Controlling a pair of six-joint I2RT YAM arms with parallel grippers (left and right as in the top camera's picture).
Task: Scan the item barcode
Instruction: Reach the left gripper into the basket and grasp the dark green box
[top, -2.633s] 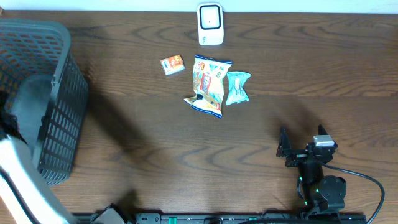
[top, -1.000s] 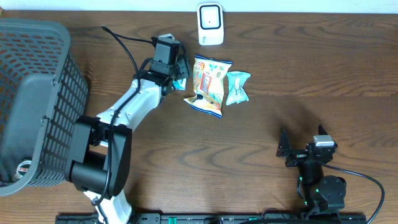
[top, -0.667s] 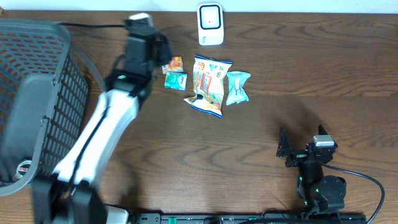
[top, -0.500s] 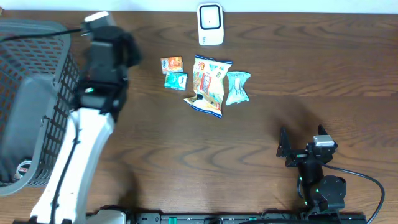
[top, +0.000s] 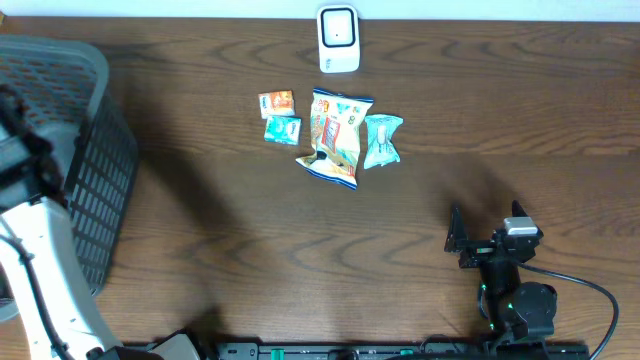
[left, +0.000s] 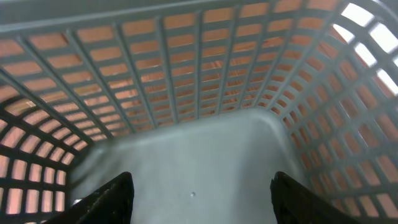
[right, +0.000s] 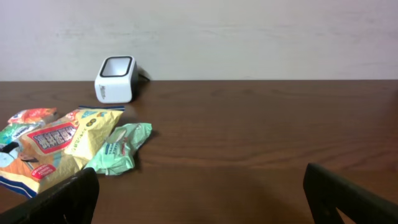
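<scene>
The white barcode scanner (top: 338, 38) stands at the table's far edge, also seen as the scanner (right: 116, 79) in the right wrist view. In front of it lie a small orange packet (top: 277, 103), a small teal packet (top: 283, 129), a large yellow snack bag (top: 335, 137) and a mint packet (top: 381, 140). My left gripper (left: 199, 205) hangs open above the grey basket (left: 205, 74), nothing between its fingers. My right gripper (top: 486, 218) rests open near the front right, far from the items.
The grey mesh basket (top: 95, 160) fills the left end of the table, with my left arm (top: 40, 260) reaching over it. The basket floor (left: 199, 155) below the left fingers looks bare. Bare wood lies between the right gripper and the packets.
My left arm set the small teal packet beside the orange packet, then swung left from the items to over the basket. The right arm has not moved.
</scene>
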